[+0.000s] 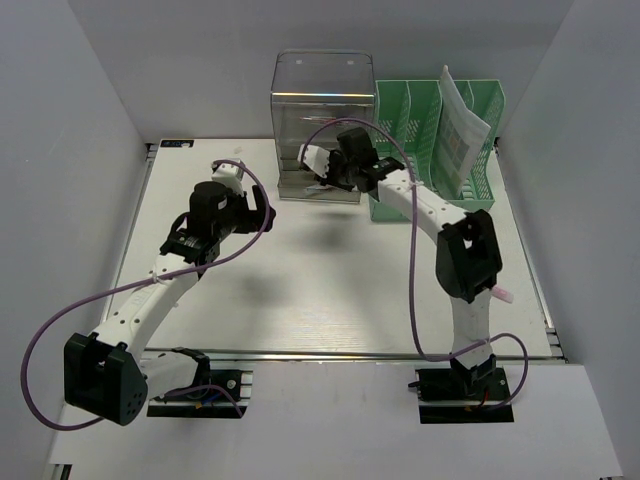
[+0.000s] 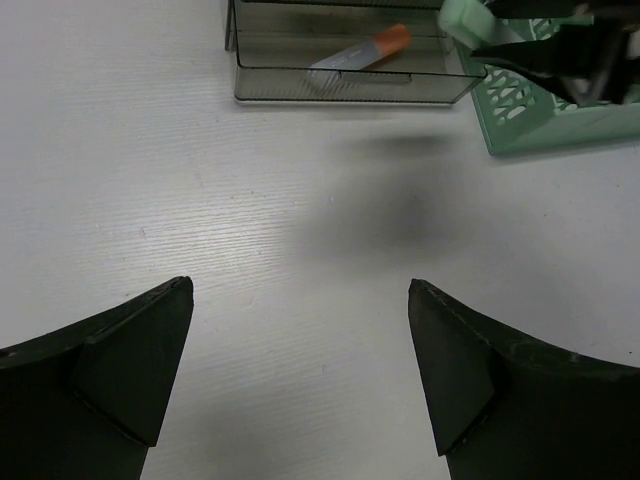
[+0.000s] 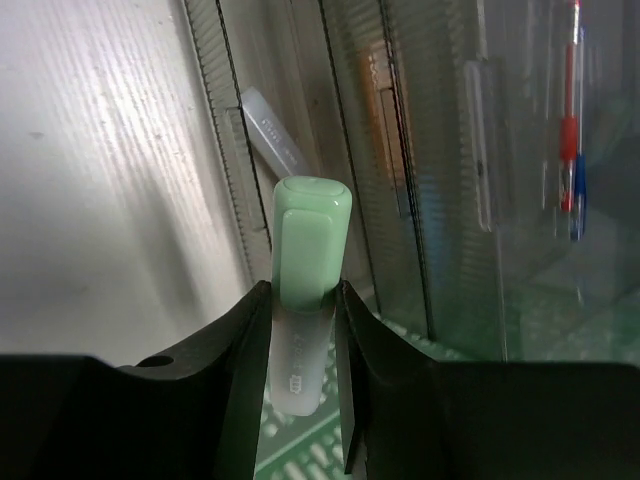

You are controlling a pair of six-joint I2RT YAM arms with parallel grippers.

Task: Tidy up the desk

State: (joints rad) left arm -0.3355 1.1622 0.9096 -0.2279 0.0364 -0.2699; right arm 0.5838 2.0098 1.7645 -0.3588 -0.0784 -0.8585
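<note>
Desk (image 2: 180,190): drawer unit (image 2: 300,88) w/ orange-cap marker (image 2: 358,57)

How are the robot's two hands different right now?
The left hand is spread wide open, while the right hand is closed. The left hand holds nothing; the right hand grips a green highlighter. The left hand hangs over bare desk, but the right hand is up by the clear drawer unit. Both hands are black with two fingers.
</note>
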